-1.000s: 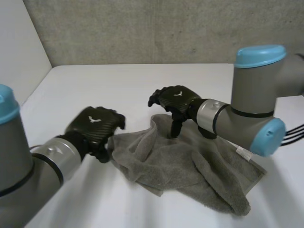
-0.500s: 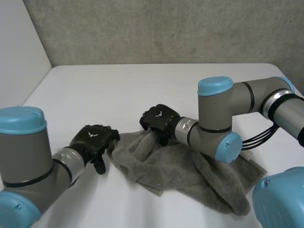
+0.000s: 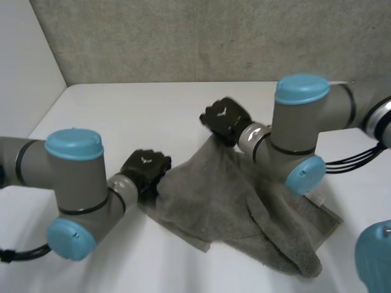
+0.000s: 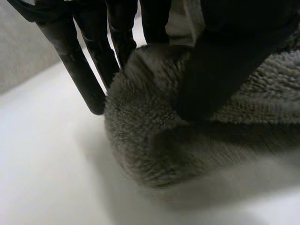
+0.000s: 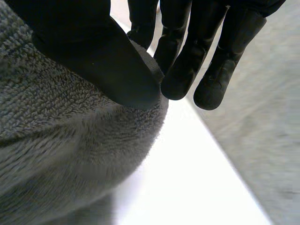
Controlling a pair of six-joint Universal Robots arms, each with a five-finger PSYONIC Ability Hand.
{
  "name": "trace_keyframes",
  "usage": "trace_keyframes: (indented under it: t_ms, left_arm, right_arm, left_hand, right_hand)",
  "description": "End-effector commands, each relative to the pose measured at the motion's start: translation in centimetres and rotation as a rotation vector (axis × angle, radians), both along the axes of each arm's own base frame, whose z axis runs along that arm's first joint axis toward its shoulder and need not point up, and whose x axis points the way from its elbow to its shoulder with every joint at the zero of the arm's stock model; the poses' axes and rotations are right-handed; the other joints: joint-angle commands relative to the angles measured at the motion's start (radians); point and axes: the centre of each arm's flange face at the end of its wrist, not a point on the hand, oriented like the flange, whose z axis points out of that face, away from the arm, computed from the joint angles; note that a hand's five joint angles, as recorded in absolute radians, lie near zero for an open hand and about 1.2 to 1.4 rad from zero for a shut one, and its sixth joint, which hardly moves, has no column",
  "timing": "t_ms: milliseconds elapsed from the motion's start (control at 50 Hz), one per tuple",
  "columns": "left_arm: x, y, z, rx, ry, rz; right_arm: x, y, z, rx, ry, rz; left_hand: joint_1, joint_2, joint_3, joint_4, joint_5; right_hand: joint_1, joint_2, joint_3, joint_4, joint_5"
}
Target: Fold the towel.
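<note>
A grey towel [image 3: 244,201] lies crumpled on the white table [image 3: 140,110], right of the middle. My left hand [image 3: 145,168] is at its left corner. In the left wrist view the thumb [image 4: 220,61] presses the towel [image 4: 154,140] against the fingers [image 4: 89,70]. My right hand [image 3: 225,119] holds the towel's far corner, raised off the table, so the cloth slopes up to it. In the right wrist view the thumb [image 5: 93,56] pinches the towel [image 5: 70,150] against the fingers [image 5: 187,61].
A grey wall [image 3: 201,36] runs along the table's far edge and a white wall [image 3: 24,73] stands at the left. A small white label [image 3: 314,196] sticks out at the towel's right edge. Bare table lies beyond and in front of the towel.
Both hands have closed on the towel. The right hand has lifted the far corner up and away; the left hand has moved right onto the left corner.
</note>
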Motion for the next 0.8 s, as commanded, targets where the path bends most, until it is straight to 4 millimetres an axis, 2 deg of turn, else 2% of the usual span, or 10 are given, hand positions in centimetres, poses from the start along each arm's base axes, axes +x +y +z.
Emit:
trace_keyframes:
  t_ms: [20, 100, 160, 280, 440, 480, 540, 640, 780, 800]
  left_arm:
    - [-2.5, -5.4, 7.3, -0.276, 0.114, 0.089]
    - [-2.6, -7.4, 12.9, -0.435, 0.198, 0.155]
    - [-2.0, -8.4, 20.6, -0.651, 0.343, 0.217]
    - [-1.3, -6.9, 23.2, -0.718, 0.382, 0.207]
    - [-0.7, -4.8, 13.4, -0.436, 0.189, 0.19]
    - [0.6, -3.2, 7.9, -0.248, 0.057, 0.192]
    - [1.9, -1.4, 3.2, -0.08, -0.052, 0.189]
    - [3.1, 0.2, -0.5, 0.044, -0.133, 0.193]
    - [3.6, 1.2, -0.5, 0.078, -0.161, 0.193]
    - [3.5, 1.8, 0.0, 0.087, -0.168, 0.183]
  right_arm:
    - [-2.3, -4.0, 5.9, -0.267, -0.132, -0.229]
    - [-4.9, -6.5, 12.1, -0.517, -0.297, -0.407]
    - [-6.1, -6.4, 15.9, -0.638, -0.404, -0.447]
    - [-6.4, -4.1, 15.5, -0.619, -0.378, -0.375]
    - [-7.0, -1.3, 8.3, -0.305, -0.14, -0.282]
    - [-7.4, -0.5, 6.8, -0.213, -0.078, -0.277]
    - [-8.6, 1.0, 3.8, -0.002, 0.056, -0.285]
    - [-9.5, 3.2, -0.1, 0.237, 0.164, -0.247]
    - [-9.7, 4.6, -2.1, 0.306, 0.126, -0.217]
    - [-9.7, 4.6, -2.1, 0.306, 0.126, -0.217]
  left_hand:
    - [0.441, 0.442, 0.443, 0.443, 0.446]
    - [0.441, 0.442, 0.443, 0.443, 0.446]
    - [0.441, 0.442, 0.443, 0.443, 0.446]
    - [0.441, 0.442, 0.443, 0.443, 0.446]
    - [0.441, 0.442, 0.443, 0.443, 0.446]
    - [0.441, 0.442, 0.443, 0.443, 0.446]
    - [0.441, 0.442, 0.443, 0.443, 0.446]
    - [0.441, 0.442, 0.443, 0.443, 0.446]
    - [0.4, 0.401, 0.403, 0.402, 0.406]
    - [0.078, 0.079, 0.08, 0.08, 0.083]
  right_hand:
    - [0.24, 0.08, 0.049, 0.046, 0.174]
    - [0.24, 0.08, 0.049, 0.046, 0.174]
    - [0.24, 0.08, 0.049, 0.046, 0.174]
    - [0.24, 0.08, 0.049, 0.046, 0.174]
    - [0.24, 0.08, 0.049, 0.046, 0.174]
    - [0.24, 0.08, 0.049, 0.046, 0.174]
    - [0.24, 0.08, 0.049, 0.046, 0.174]
    - [0.24, 0.08, 0.049, 0.046, 0.174]
    - [0.24, 0.08, 0.049, 0.046, 0.174]
    - [0.24, 0.08, 0.049, 0.046, 0.174]
